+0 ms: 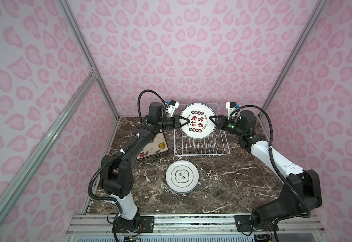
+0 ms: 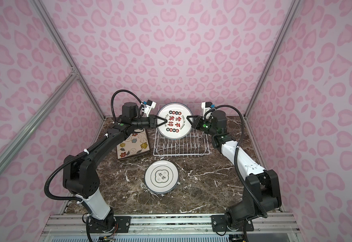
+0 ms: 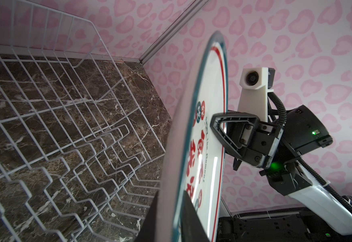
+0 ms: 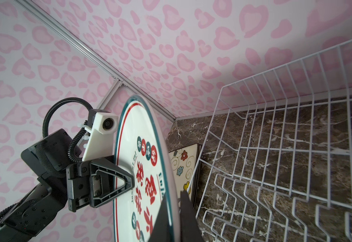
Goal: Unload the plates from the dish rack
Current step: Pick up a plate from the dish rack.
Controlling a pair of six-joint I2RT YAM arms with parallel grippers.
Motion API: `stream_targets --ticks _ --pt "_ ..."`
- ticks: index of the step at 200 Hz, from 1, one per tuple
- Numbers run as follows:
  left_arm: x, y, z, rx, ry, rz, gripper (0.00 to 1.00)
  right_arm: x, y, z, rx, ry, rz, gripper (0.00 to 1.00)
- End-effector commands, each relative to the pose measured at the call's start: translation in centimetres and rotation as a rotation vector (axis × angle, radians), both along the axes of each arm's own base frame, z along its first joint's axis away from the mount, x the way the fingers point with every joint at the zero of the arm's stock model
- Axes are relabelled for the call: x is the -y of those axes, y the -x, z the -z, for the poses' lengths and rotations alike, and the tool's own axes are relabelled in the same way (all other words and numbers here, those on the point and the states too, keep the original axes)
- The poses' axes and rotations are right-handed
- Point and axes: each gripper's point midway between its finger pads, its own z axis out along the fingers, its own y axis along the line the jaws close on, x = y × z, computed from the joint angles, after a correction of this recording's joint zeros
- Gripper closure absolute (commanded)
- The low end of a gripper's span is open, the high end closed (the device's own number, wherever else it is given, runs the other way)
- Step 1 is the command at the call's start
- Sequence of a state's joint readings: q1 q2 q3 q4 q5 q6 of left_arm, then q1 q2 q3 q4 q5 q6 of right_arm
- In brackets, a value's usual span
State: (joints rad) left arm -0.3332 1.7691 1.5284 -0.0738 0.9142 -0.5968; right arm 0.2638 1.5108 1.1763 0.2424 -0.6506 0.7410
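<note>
Lift-out step – round plate (image 1: 197, 123) was pinched at opposite rims by left gripper (image 1: 187, 121) and right gripper (image 1: 210, 117) over dish rack (image 1: 202, 154) – next likely needed right gripper to let go, leaving plate in left gripper alone

Text on upright round plate (image 1: 197, 125), counter (image 1: 233, 178) back edge: large red 食不我待; alongside, "Enjoy The Moment". Small roundel characters unreadable. On flat round plate (image 1: 181, 177), counter middle: 食味.
</note>
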Motion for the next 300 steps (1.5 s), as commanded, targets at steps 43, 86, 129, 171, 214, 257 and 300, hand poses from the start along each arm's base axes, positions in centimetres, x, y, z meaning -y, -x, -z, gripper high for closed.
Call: stream_targets --ticks 43,86,129,171,214,257,300 --pt "0.6 -0.1 -1.1 0.032 0.026 0.029 0.96 0.1 -0.3 0.1 0.024 0.019 0.014 1.00" --pt "0.2 -0.2 -0.8 0.014 0.004 0.000 0.96 0.4 -0.3 -0.2 0.044 0.046 0.028 0.88" --pt "0.0 -0.3 -1.4 0.018 0.012 -0.012 0.96 0.6 -0.2 -0.2 0.047 0.072 0.036 0.76" --pt "-0.3 -0.2 -1.9 0.015 0.020 -0.024 0.96 1.3 0.1 0.2 0.065 0.109 0.067 0.59" --pt "-1.2 0.2 -2.2 -0.008 0.008 -0.063 0.96 2.8 0.9 0.3 0.130 0.248 0.111 0.06" --pt "-2.6 1.9 -1.8 -0.046 -0.044 -0.115 0.96 3.2 3.5 -0.2 0.293 0.463 0.060 0.01" --pt "-4.4 4.6 -0.3 -0.108 -0.111 -0.174 0.96 1.4 7.2 0.9 0.481 0.696 -0.094 0.01"
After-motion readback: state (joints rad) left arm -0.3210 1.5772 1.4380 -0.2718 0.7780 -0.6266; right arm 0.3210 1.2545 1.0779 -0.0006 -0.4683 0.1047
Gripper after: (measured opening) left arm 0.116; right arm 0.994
